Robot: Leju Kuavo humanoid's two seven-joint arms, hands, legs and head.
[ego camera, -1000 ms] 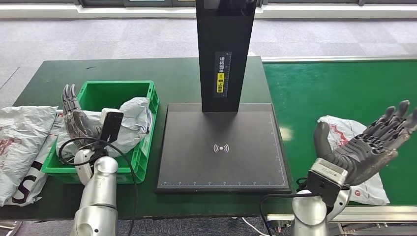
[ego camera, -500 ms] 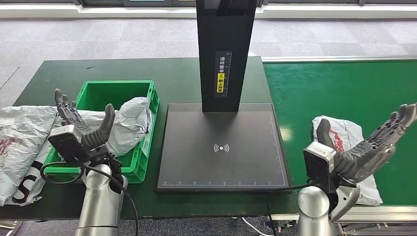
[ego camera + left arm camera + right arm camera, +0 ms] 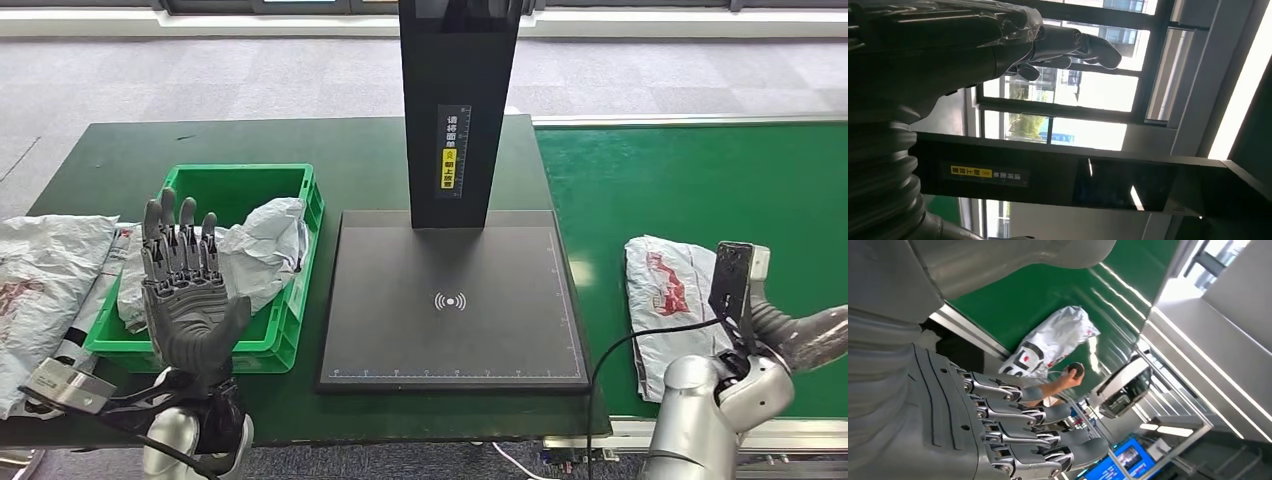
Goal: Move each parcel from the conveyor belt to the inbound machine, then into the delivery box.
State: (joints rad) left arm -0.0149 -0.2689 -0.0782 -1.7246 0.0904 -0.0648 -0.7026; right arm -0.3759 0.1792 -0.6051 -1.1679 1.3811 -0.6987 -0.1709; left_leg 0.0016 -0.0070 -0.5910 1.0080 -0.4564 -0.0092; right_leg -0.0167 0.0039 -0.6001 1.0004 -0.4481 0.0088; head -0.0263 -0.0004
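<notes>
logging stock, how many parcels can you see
5: two on the belt, one in the green bin, two on the table left of the bin. More may be hidden beneath.

Crinkled glossy plastic parcel [image 3: 668,300] on smooth shiny green belt [image 3: 690,180]

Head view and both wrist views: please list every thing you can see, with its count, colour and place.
Green plastic crate: one, green, table's left part.
Crumpled grey plastic parcel: one, grey, inside crate.
Grey printed bags: at least two, grey-white, left of crate.
Black flat scanner platform: one, black, table centre, with black upright column.
White plastic parcels with red print: two, white, on green conveyor belt.
Person's arm: one, beyond belt, holding something dark.
Left hand: raised, fingers apart, empty.
Right hand: beside belt, empty.
</notes>
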